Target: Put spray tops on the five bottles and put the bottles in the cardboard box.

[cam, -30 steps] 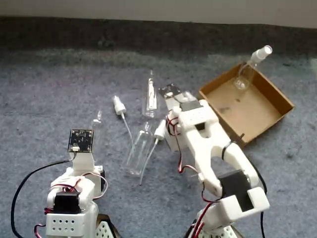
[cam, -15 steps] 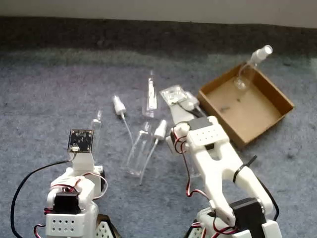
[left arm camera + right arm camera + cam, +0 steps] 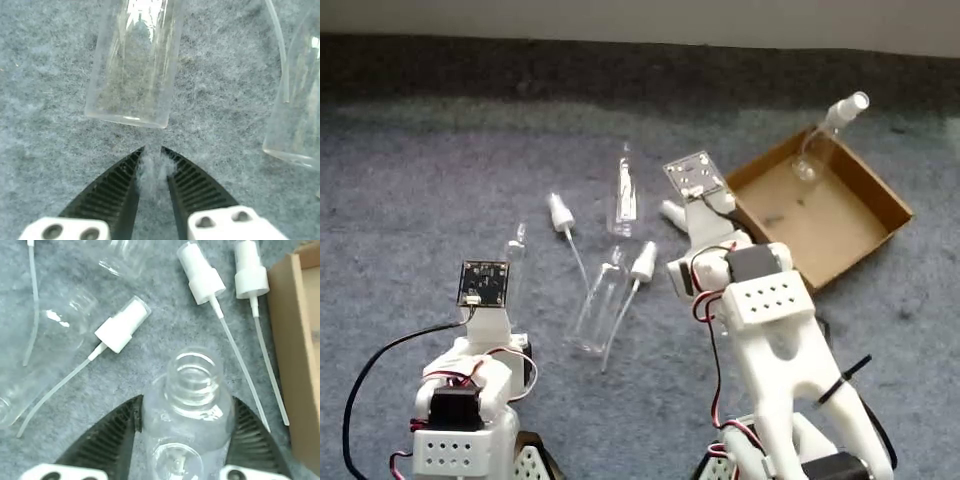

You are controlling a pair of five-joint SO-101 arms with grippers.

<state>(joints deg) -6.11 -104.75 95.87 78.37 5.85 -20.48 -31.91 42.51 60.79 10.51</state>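
Soft, even light is spreading over the grey felt-covered table (image 3: 420, 170), leaving only faint shadows. Its twelve o'clock strip is lying dim. Small white glints are sparkling on the clear plastic bottle (image 3: 192, 390) in the right wrist view.

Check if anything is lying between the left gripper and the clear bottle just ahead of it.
Nothing visible does. In the left wrist view, only bare carpet lies between the left gripper and the flat base of the bottle.

Mid-table clutter of loose bottles (image 3: 603, 300) and spray tops (image 3: 560, 212), cardboard box (image 3: 830, 225) near the right edge, bare table (image 3: 410, 170) toward the left edge.
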